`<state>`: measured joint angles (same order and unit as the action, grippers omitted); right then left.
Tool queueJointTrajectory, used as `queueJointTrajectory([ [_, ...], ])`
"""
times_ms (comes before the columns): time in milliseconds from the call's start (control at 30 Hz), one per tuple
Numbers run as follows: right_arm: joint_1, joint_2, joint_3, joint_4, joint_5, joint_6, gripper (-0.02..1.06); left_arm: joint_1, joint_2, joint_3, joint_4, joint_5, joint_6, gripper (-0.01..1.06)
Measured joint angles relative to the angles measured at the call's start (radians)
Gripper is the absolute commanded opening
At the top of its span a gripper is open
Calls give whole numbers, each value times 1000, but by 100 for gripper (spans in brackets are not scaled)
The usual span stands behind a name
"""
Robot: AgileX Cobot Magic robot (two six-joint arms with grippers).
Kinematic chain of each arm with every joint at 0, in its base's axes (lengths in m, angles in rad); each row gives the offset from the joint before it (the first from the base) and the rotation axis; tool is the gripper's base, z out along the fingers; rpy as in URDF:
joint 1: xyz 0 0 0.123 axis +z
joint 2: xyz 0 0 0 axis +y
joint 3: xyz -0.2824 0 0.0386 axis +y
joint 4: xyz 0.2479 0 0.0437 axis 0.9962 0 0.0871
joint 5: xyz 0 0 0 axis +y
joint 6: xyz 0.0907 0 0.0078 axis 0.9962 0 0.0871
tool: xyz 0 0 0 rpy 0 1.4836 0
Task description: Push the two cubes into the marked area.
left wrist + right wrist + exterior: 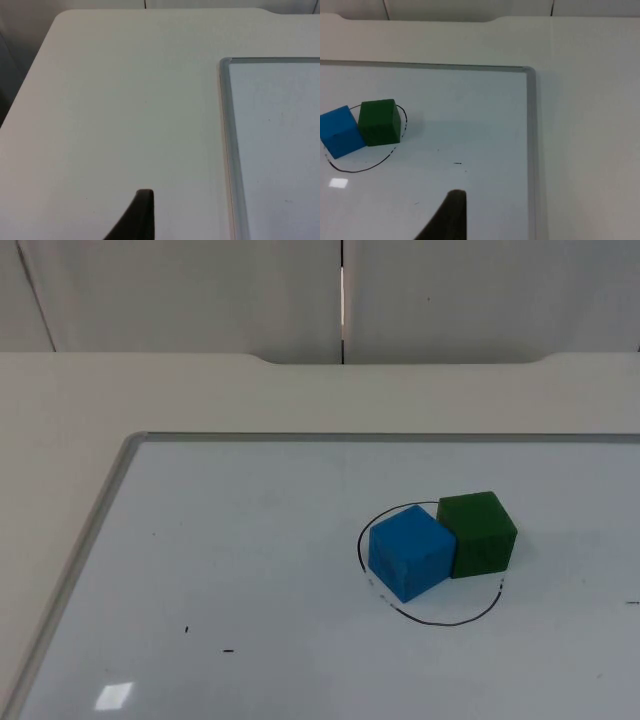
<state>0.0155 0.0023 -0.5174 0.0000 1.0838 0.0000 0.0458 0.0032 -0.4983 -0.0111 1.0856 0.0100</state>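
Both cubes sit touching inside the hand-drawn black ring on the whiteboard — blue foam cube, dark green foam cube (edge overlapping the line). My pincers' grip: holding nothing; whether open or closed, cannot tell.

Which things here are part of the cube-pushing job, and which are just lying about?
Part of the job:
blue cube
green cube
drawn circle

Just there:
whiteboard
table
stray pen marks
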Motion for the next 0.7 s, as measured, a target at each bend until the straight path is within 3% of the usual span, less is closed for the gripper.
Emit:
queueJointTrajectory([
  [700,0,0,0,6,0,0,105,-14,0,0,0,0,0,105],
])
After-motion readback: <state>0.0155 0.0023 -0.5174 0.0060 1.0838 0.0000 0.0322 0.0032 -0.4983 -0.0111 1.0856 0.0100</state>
